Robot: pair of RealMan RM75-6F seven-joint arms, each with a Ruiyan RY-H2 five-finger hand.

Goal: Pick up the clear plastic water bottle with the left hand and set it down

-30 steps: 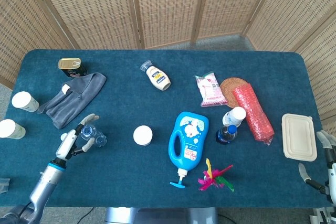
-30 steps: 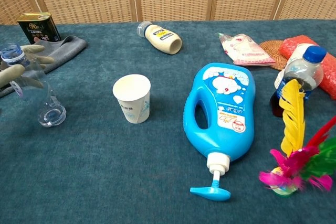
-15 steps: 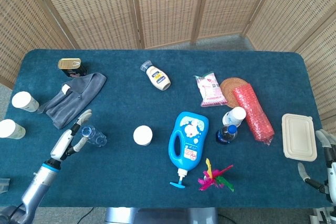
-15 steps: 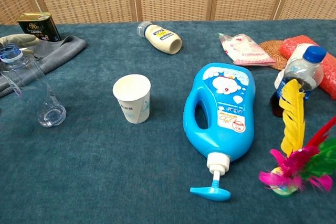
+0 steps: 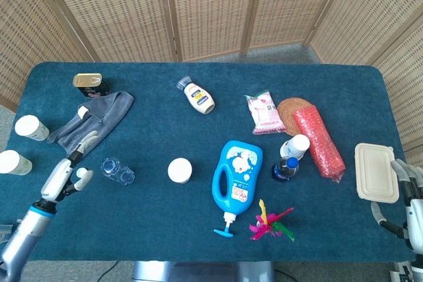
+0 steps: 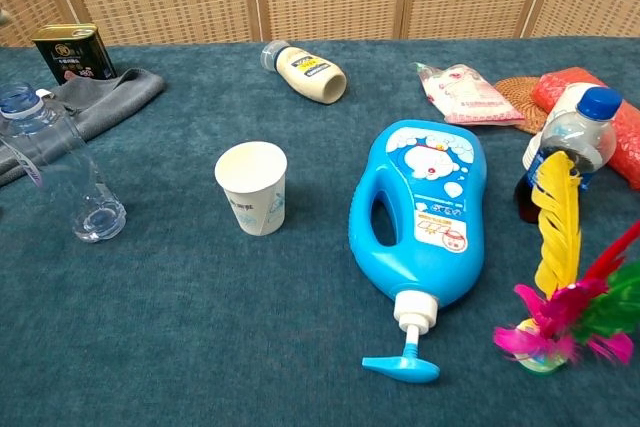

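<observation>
While the clear bottle [image 5: 117, 170] stood upright on the counter [image 5: 198, 229], we judged only the retreat remained
Our left robot hand [image 5: 66, 173] hung released just beside it, grasping nothing; we would draw it straight away, clear of the grey cloth [image 5: 92, 123]; our right robot hand [image 5: 404, 183] idled, apparently empty

The red bubble roll [image 6: 600, 107] is cut by the right edge of the chest view. The right hand [image 5: 404, 179] is partly cut off in the head view.
</observation>
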